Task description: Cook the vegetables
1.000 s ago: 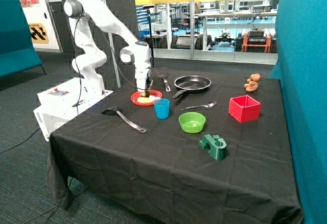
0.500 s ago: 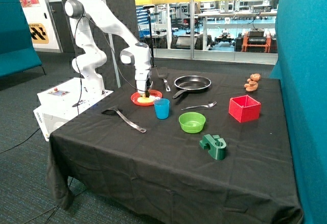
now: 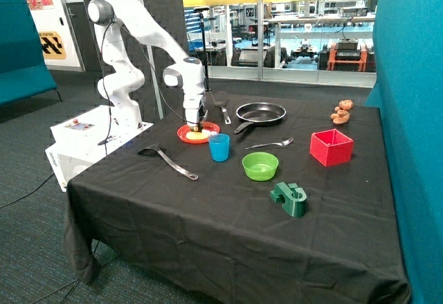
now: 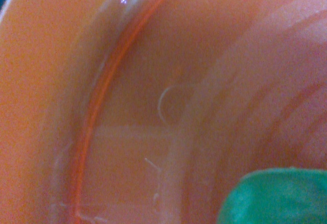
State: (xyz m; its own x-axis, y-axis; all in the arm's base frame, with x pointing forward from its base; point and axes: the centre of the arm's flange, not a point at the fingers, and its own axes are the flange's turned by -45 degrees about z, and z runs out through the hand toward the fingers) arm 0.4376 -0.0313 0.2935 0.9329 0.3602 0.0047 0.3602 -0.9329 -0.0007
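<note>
A red plate (image 3: 181, 135) lies on the black table beside the blue cup (image 3: 219, 147). My gripper (image 3: 194, 127) is low over this plate, right at its surface. A pale yellow vegetable piece (image 3: 200, 136) shows on the plate just beside the gripper. The wrist view is filled by the plate's orange-red inside (image 4: 127, 106), with a green vegetable piece (image 4: 276, 198) at its edge, very close to the camera. In the outside view the green piece is hidden behind the gripper. A black frying pan (image 3: 261, 113) stands empty behind the plate.
A black spatula (image 3: 221, 103) lies by the pan, a fork (image 3: 270, 143) in front of it, and a black ladle (image 3: 166, 160) near the table's edge. There are also a green bowl (image 3: 260, 166), a red box (image 3: 331, 147), a green block (image 3: 288, 199) and a brown teddy (image 3: 340, 112).
The gripper has stayed low over the red plate. Nothing on the table has moved.
</note>
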